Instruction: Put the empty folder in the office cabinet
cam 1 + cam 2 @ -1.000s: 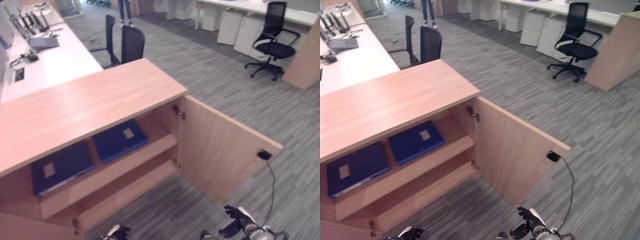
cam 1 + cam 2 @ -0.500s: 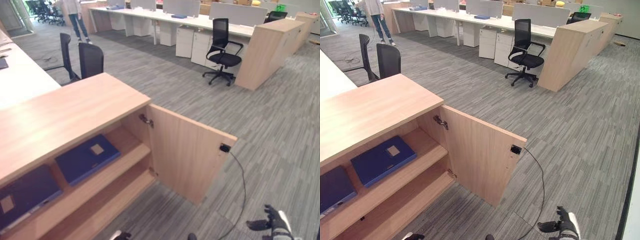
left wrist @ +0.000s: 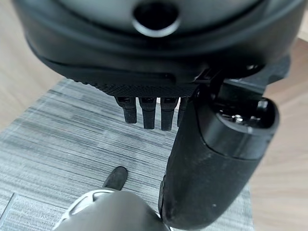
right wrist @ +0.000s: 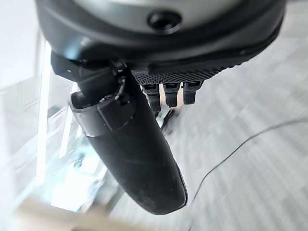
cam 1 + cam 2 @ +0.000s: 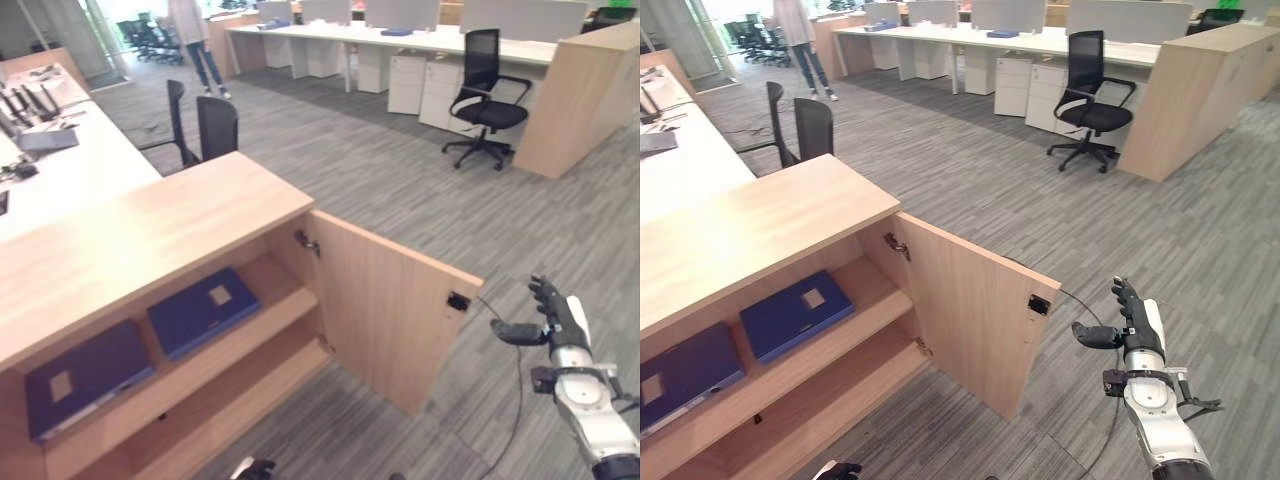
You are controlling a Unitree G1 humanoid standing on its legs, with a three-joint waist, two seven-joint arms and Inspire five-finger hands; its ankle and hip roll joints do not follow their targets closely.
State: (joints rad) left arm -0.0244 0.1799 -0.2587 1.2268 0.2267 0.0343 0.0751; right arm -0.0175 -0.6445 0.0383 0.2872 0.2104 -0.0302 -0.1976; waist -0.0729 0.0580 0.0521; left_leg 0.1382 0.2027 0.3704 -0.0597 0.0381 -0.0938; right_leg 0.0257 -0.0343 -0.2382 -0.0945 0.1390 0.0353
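While two folders (image 5: pixel 205 309) lie shelved, the right hand (image 5: pixel 560 320) hangs well apart, fingers straight.

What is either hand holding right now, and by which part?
Nothing. The right hand is raised, open and empty, beside the open wooden cabinet door; the left hand hangs with straight fingers, empty too.

Open wooden cabinet (image 5: pixel 150 235), two blue folders (image 5: pixel 203 310) flat on upper shelf (image 5: pixel 255 325)

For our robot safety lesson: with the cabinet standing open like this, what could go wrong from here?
1. The cabinet door stands wide open; the raised, open right hand beside its free edge may knock it.
2. Two blue folders already fill the upper shelf, so room for another looks tight.
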